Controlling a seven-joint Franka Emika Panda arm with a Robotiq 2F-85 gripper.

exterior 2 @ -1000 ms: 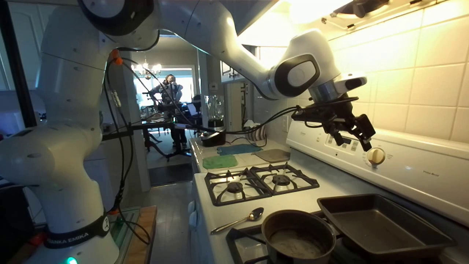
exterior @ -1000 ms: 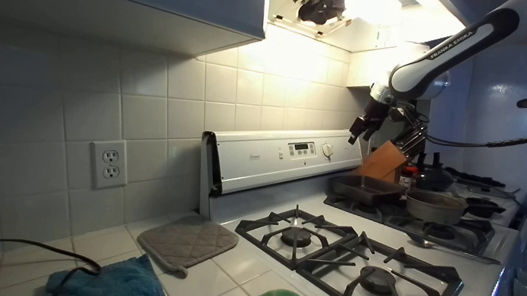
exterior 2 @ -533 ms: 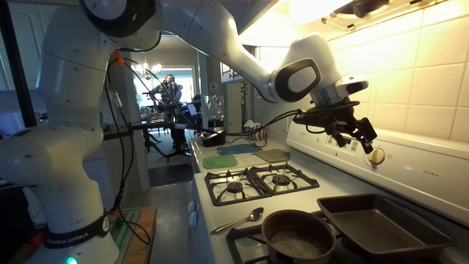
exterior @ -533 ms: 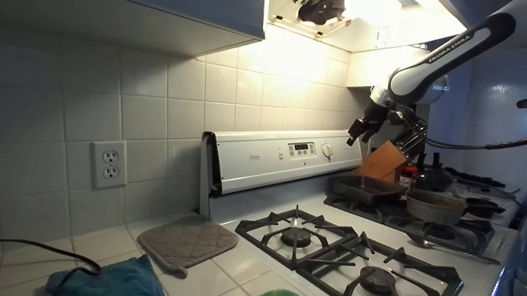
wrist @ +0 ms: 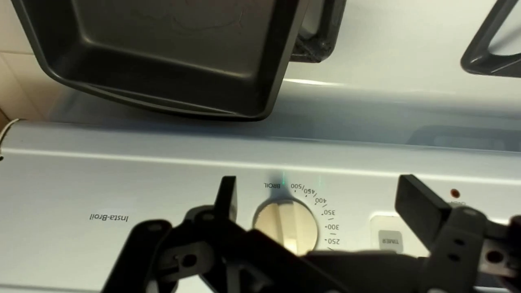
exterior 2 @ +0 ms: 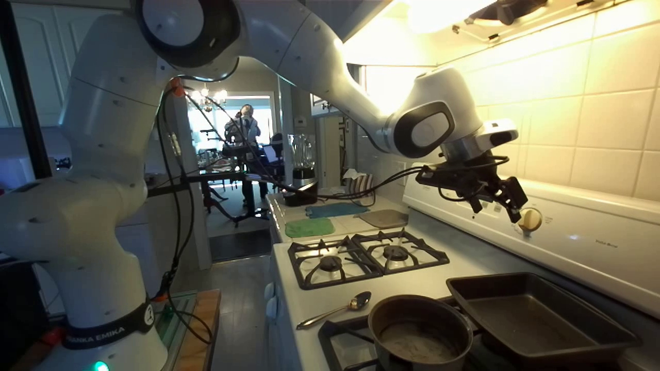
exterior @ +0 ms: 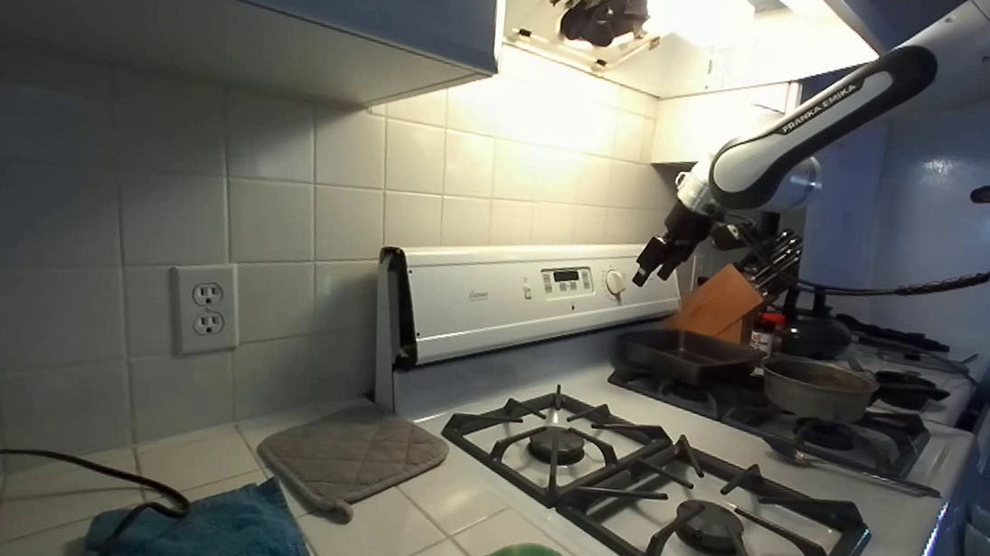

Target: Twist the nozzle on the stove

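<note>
The white stove (exterior: 519,498) has a raised back panel with a round cream knob (exterior: 615,282), also seen in an exterior view (exterior 2: 530,219). In the wrist view the knob (wrist: 287,226) lies between my spread fingers, nearer the left one, with oven temperature marks around it. Its lower part is hidden by the gripper body. My gripper (wrist: 318,179) is open and empty. In both exterior views the gripper (exterior 2: 496,212) (exterior: 652,279) points down in front of the panel, close to the knob. I cannot tell whether a finger touches the panel.
A dark baking pan (exterior 2: 541,314) and a pot (exterior 2: 420,335) stand on the burners below the panel. A spoon (exterior 2: 337,309) lies on the stovetop. A knife block (exterior: 719,304) stands at the panel's end. The range hood (exterior: 692,24) hangs above.
My arm and gripper have moved down, bringing the fingertips lower and closer to knob height. The gripper stays open. The knob, pan and pot have not moved.
</note>
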